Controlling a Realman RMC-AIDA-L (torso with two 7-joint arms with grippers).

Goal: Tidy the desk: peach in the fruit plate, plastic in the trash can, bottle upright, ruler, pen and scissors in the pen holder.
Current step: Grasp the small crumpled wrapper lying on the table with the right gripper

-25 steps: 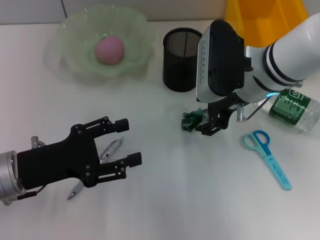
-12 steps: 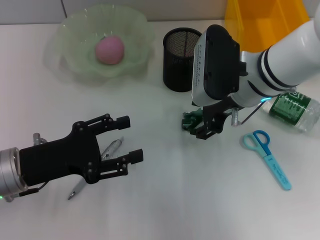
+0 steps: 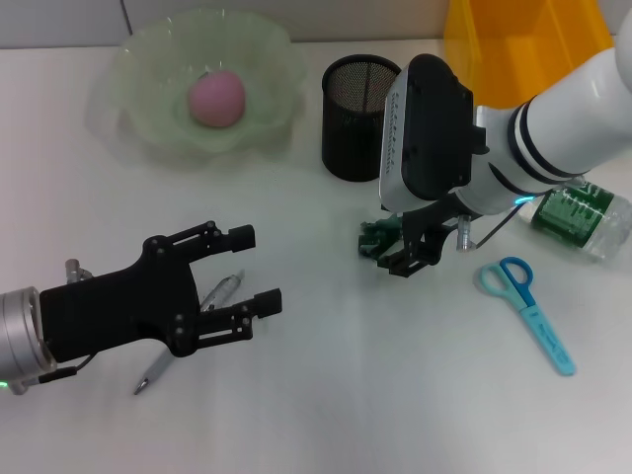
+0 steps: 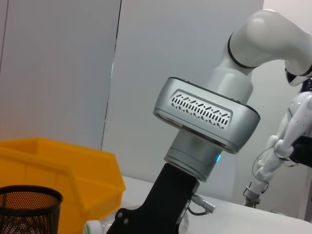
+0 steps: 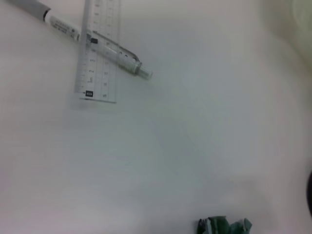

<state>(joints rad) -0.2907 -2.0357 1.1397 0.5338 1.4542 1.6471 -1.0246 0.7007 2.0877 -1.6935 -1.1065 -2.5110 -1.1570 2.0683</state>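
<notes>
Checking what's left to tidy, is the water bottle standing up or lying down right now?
Lying down. In the head view the bottle rests on its side on the desk, its green label facing up, partly hidden behind the right arm.

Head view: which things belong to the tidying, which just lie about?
Job: pink round peach, pale green wavy plate, black mesh pen holder, yellow plastic bin, clear lying bottle, blue scissors, silver pen, transparent ruler, crumpled green plastic.
Lying about: nothing else.

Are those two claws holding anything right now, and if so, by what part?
Nothing is held. The left gripper hangs open above the pen. The right gripper is down at the crumpled green plastic, with no visible grip on it.
</notes>
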